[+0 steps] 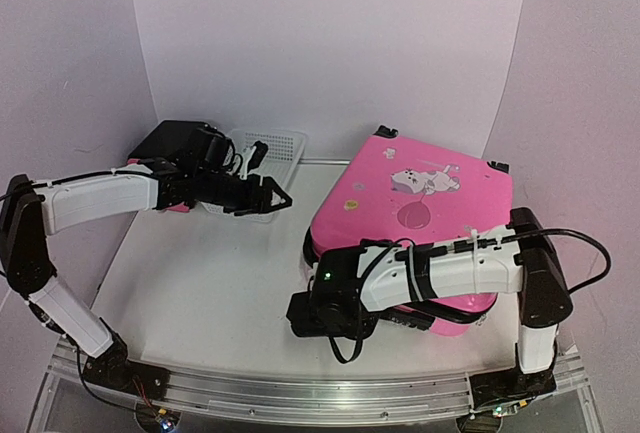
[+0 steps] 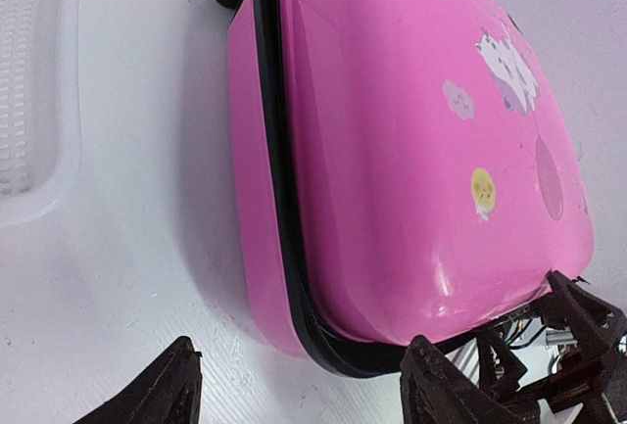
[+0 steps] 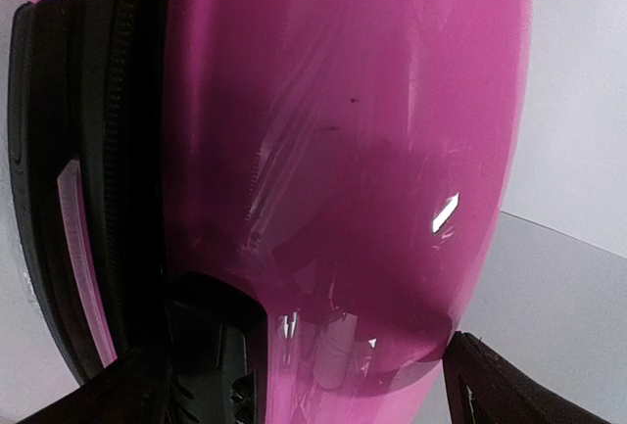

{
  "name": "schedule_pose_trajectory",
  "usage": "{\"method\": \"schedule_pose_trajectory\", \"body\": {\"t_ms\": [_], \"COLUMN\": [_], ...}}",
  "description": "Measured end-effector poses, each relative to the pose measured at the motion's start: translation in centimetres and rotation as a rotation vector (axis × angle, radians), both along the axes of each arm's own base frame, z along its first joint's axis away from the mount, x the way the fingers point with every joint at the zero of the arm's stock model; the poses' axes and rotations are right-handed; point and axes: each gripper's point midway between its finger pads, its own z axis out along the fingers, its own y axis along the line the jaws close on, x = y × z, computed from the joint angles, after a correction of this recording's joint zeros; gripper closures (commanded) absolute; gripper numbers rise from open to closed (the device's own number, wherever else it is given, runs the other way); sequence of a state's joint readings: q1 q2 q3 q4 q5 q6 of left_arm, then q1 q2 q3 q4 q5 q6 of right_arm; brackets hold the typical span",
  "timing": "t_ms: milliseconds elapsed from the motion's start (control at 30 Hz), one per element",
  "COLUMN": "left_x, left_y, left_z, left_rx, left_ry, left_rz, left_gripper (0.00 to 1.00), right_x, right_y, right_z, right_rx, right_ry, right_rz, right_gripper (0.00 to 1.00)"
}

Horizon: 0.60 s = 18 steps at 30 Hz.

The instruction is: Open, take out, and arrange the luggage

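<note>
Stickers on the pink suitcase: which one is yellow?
The small round sticker near the luggage's left edge is yellow; the large cartoon sticker is white, others pale pink.

one pink luggage (image 1: 400, 215), one white mesh basket (image 1: 282, 143), one black drawer unit (image 1: 168, 139).

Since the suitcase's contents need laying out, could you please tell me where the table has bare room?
Free: the white tabletop between the mesh basket, the pink suitcase and the near edge. Crowded: back left, around the basket and left gripper.
</note>
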<state>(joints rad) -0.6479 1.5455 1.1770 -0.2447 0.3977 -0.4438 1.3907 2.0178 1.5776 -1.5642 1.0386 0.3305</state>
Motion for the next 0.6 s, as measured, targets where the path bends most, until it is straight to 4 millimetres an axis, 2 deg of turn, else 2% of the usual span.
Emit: {"method": "schedule_pose_trajectory", "body": {"t_ms": [233,600], "left_x": [-2.1,-2.5], "left_y": [1.3,1.5], "left_z": [-2.7,-1.8], "left_rx": [0.036,0.019], "left_ry": [0.075,0.077], "left_rz": [-0.006,0.001], "left_gripper": [0.26,0.23], "right_x": [-0.6,-1.3], "right_y": [0.5,1.4], "right_z": [-0.2,-1.2], "right_rx": [0.009,0.042], "right_ry": [0.024,0.038], "right_rz": [0.012,0.036], "right_gripper": [0.02,0.02]}}
